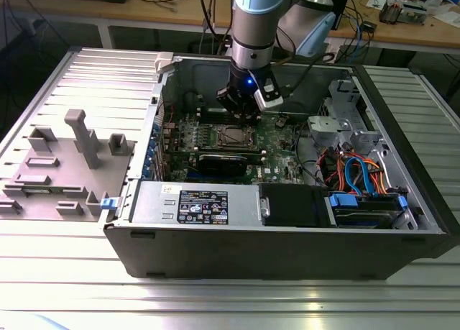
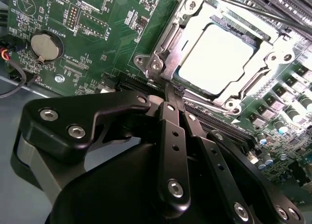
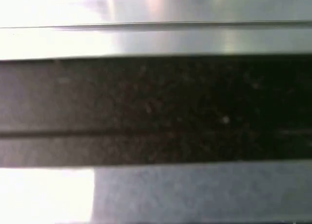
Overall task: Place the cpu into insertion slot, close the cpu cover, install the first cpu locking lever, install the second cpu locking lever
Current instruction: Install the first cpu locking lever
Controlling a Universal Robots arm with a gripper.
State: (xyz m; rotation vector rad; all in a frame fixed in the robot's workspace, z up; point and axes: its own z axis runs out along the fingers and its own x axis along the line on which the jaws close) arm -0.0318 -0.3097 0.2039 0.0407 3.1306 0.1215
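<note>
Claw: fingers are lying together, tips meeting in a narrow point; nothing is being held between them. In the second wrist view the tips are sitting just beside the socket's near corner, close to the hinge bracket at about 7 o'clock from the chip.

Cpu: is lying flat in the socket, its pale metal top showing through the window.

Cover: silvery frame is lying down around the chip, seemingly closed over it; whether it is fully seated cannot be told.

Levers: a thin dark rod is running along the far side of the socket at about 1 o'clock from the chip; its latched state is unclear.

Board: green, with a coin cell at about 9 o'clock from the claw tips.

Case: open tower lying on its side in the exterior view, arm reaching down over the socket.

Handling note, as a judgement: the step in hand appears to be lever work. The closed tips should be pressing on the lever alone, clear of the chip's top and the board parts, moving slowly along the lever's own arc until it is hooking under its catch.
</note>
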